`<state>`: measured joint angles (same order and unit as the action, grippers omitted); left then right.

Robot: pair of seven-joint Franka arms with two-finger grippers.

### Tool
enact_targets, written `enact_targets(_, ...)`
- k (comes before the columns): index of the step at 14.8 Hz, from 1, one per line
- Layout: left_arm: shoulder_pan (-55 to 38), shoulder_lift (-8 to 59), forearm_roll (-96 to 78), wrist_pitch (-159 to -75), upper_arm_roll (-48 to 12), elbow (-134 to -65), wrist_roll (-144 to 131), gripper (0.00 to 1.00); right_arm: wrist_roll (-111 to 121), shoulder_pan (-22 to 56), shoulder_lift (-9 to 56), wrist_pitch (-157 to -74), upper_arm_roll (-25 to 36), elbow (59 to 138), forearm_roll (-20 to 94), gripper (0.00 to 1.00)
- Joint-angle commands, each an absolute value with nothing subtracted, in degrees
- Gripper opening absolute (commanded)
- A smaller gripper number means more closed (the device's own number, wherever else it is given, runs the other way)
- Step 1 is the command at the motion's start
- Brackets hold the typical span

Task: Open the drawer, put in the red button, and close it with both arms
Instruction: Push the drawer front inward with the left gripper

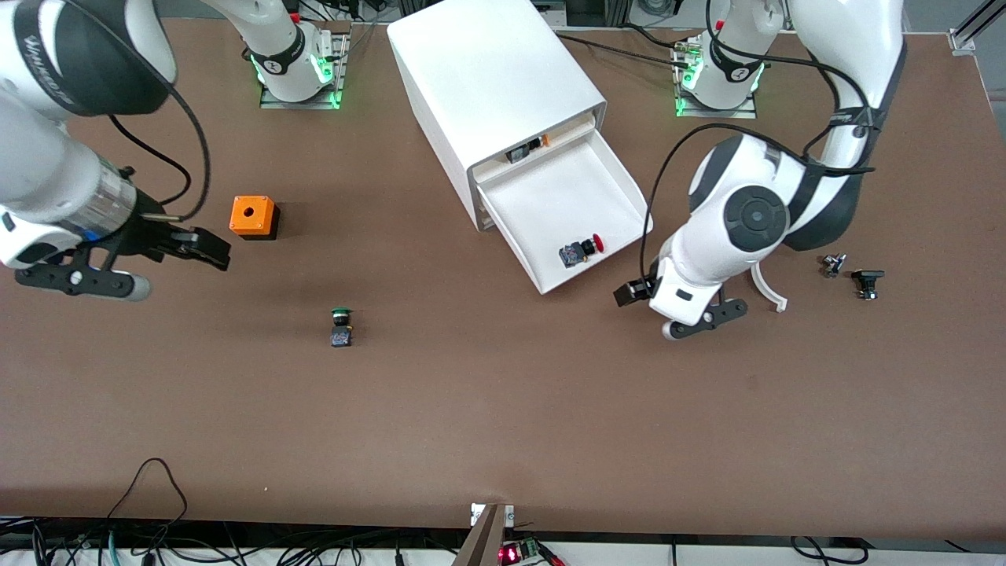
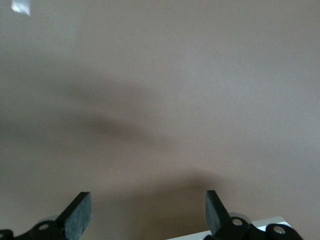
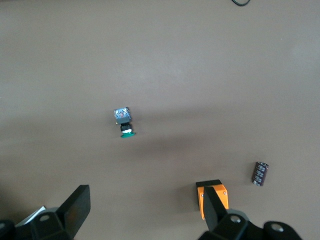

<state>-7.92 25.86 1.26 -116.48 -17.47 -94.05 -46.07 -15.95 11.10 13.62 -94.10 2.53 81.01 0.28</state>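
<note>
Inside the open drawer (image 1: 578, 192), red button (image 1: 581, 251); left hand (image 2: 148, 210) and right hand (image 3: 145, 207) both spread, empty.

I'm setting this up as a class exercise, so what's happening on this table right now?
The drawer stands pulled open from the white cabinet, and the red button already lies inside it. The left gripper hangs open over bare table beside the drawer. The right gripper is open near the orange box, holding nothing.
</note>
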Motion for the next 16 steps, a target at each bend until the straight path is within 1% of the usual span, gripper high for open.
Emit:
enact_targets(1,-9.23,25.14,1.23,-119.78,-17.31,-97.9,-47.72,1.0,-12.76,6.08,4.6,-98.95,-0.96,92.52,0.35,1.0)
enact_targets(3,-10.27,25.05,1.23,-123.56,-17.31,-100.53,-47.9,1.0,-10.29,1.69,-0.59,-102.73,-3.94,99.55,0.53,1.0)
enact_targets(7,-12.74,24.96,1.23,-131.2,-17.31,-106.07,-52.38,1.0,-10.02,1.32,-7.02,-105.2,-4.13,107.56,0.62,1.0)
enact_targets(12,-13.36,24.35,1.23,-131.92,-17.58,-108.19,-53.52,1.0,-9.93,1.41,-6.42,-105.12,-3.69,106.53,0.44,1.0)
enact_targets(13,-13.1,24.35,1.14,-131.49,-18.54,-108.28,-53.7,1.0,-9.67,1.41,-5.81,-104.77,-3.69,105.74,0.44,1.0)
enact_targets(15,-12.57,23.82,0.53,-131.4,-19.77,-109.86,-53.88,1.0,-9.06,1.49,-3.79,-104.33,-3.78,102.76,0.35,1.0)
enact_targets(16,-12.66,23.38,0.44,-131.4,-20.56,-110.47,-54.83,1.0,-7.49,1.49,-2.47,-101.54,-3.95,100.4,0.35,1.0)
